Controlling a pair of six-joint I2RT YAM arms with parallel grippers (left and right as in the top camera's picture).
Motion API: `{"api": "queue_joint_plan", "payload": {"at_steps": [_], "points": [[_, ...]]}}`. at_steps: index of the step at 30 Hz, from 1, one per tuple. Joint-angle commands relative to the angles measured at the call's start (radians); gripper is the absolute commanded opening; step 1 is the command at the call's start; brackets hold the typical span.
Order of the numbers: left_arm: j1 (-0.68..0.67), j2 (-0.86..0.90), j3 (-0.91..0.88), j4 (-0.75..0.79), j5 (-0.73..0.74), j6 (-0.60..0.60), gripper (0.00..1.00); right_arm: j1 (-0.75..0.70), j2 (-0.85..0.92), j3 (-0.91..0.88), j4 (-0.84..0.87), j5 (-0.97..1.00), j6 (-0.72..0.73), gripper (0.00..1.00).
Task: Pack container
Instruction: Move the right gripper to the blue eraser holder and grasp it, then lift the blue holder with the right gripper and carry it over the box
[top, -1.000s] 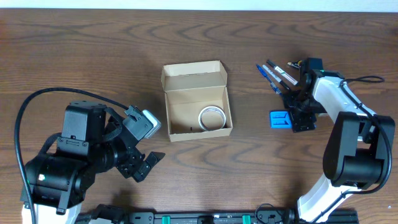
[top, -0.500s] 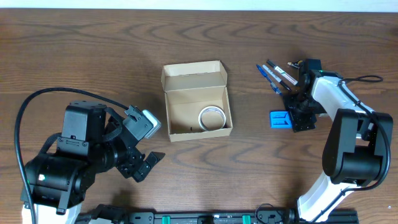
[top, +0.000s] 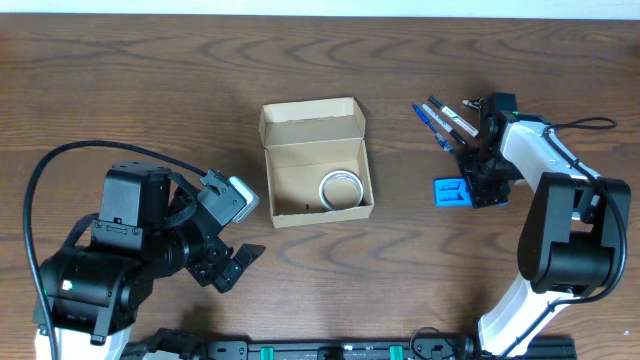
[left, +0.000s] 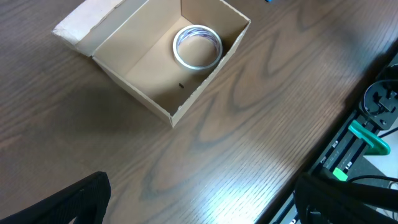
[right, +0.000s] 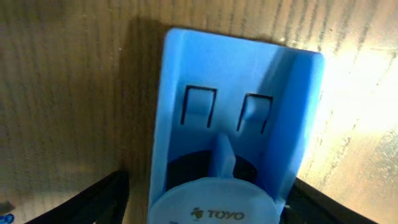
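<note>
The container (top: 268, 180) is an open tan cardboard box at the table's middle, flap lid folded back; it also shows in the left wrist view (left: 149, 71). A white tape roll (top: 340, 188) lies inside it, seen again in the left wrist view (left: 197, 46). My right gripper (top: 474, 190) is open and low over a blue tape dispenser (top: 449, 192). In the right wrist view its fingers (right: 208, 196) straddle the dispenser (right: 236, 118), which is marked TOYO. My left gripper (top: 235, 268) is open and empty at the front left, its fingers (left: 199, 199) wide apart.
Several pens (top: 438, 120), blue and black, lie side by side just behind the dispenser, close to my right arm. The table's front edge and a black rail with green clips (left: 367, 140) lie near my left gripper.
My right gripper has shifted very slightly over the blue dispenser. The left arm, the box and the pens have not moved.
</note>
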Motion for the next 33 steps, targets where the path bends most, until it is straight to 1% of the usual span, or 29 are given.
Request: {"api": "queue_joint_plan", "payload": {"at_steps": [1,6,14,23,33], "points": [[0.007,-0.002,0.027,-0.003,0.015,0.017,0.95,-0.009,0.035,0.003,0.003,0.029,-0.010,0.72],[0.007,-0.002,0.027,-0.003,0.015,0.017,0.95,-0.007,0.035,0.003,0.003,0.029,-0.010,0.65],[0.007,-0.002,0.027,-0.003,0.015,0.017,0.95,-0.007,0.036,0.003,0.003,0.029,-0.017,0.59],[0.007,-0.002,0.027,-0.003,0.015,0.017,0.95,-0.007,0.036,0.003,0.003,0.029,-0.025,0.46],[0.007,-0.002,0.027,-0.003,0.015,0.017,0.95,-0.007,0.036,0.004,0.003,0.012,-0.024,0.39]]}}
